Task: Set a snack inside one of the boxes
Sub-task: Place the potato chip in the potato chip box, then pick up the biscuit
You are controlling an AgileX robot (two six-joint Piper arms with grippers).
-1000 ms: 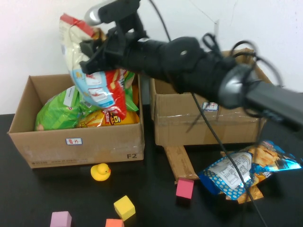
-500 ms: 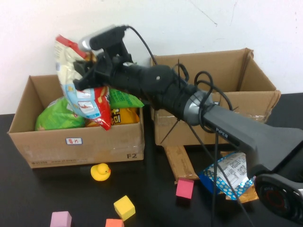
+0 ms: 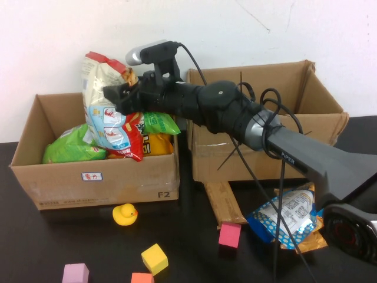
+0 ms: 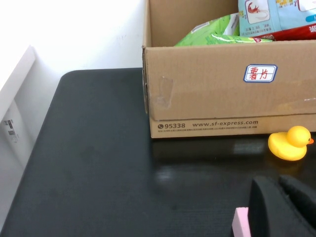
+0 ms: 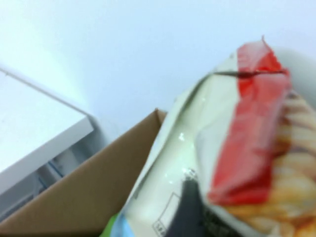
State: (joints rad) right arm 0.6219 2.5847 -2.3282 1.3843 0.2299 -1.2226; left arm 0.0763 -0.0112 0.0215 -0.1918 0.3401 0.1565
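My right gripper (image 3: 119,94) reaches over the left cardboard box (image 3: 94,177) and is opening to let go of a white, red and blue snack bag (image 3: 111,121). The bag hangs upright with its lower end among the green and orange bags inside that box. In the right wrist view the bag (image 5: 232,143) fills most of the right half of the frame, with one dark finger (image 5: 190,210) in front of it. A second box (image 3: 259,147) stands to the right. Another blue snack bag (image 3: 288,218) lies on the table at the front right. My left gripper (image 4: 277,185) is high over the table, shut and empty.
A yellow rubber duck (image 3: 125,214) sits in front of the left box. Pink (image 3: 230,234), yellow (image 3: 154,258) and purple (image 3: 75,273) blocks lie on the black table. A cardboard flap (image 3: 222,200) lies flat before the right box. The wall is close behind both boxes.
My right gripper has moved right and down with the snack bag, so the bag's lower end now sits in the left box. The left gripper has not visibly moved.
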